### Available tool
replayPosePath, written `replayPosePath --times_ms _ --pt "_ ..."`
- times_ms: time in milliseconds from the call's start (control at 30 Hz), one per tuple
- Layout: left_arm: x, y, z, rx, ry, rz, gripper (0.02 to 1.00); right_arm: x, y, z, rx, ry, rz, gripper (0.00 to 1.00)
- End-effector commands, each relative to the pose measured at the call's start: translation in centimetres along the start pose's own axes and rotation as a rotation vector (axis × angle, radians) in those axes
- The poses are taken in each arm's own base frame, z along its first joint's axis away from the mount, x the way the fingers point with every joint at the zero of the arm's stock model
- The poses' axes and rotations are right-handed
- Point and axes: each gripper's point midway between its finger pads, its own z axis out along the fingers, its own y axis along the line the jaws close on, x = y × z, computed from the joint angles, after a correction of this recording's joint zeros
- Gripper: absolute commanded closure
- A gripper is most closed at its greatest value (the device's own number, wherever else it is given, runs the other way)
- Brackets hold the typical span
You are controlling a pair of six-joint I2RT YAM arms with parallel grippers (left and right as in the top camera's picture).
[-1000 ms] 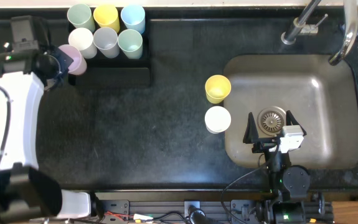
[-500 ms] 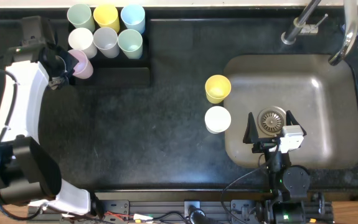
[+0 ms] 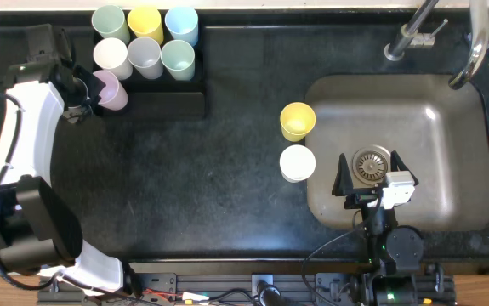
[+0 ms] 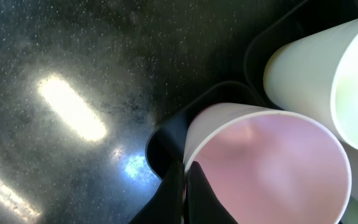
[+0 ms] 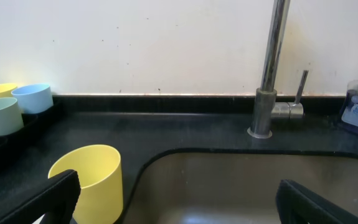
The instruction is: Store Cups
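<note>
Pink cup (image 3: 112,89) clamped in left gripper (image 3: 96,87) at cup rack's (image 3: 172,104) left edge; right gripper (image 3: 370,172) open over sink (image 3: 448,127).

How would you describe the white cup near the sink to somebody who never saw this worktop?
Find the steel sink basin set into the dark stone worktop. Beside its left rim two cups stand alone; the round white plastic cup is the one nearer the arms' bases. Its only neighbour, a yellow plastic cup, differs in colour.
</note>
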Motion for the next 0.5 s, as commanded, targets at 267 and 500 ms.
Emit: replayPosePath --times_ms 267,500 --pt "-0.08 -0.06 1.13 -0.010 0.013 -0.012 0.982 0.35 0.04 0.03 -0.005 0.000 -0.002 0.005" --pt "0.14 0.06 1.49 -0.017 0.025 -0.012 0.982 0.36 0.04 0.03 -0.005 0.001 -0.002 0.005"
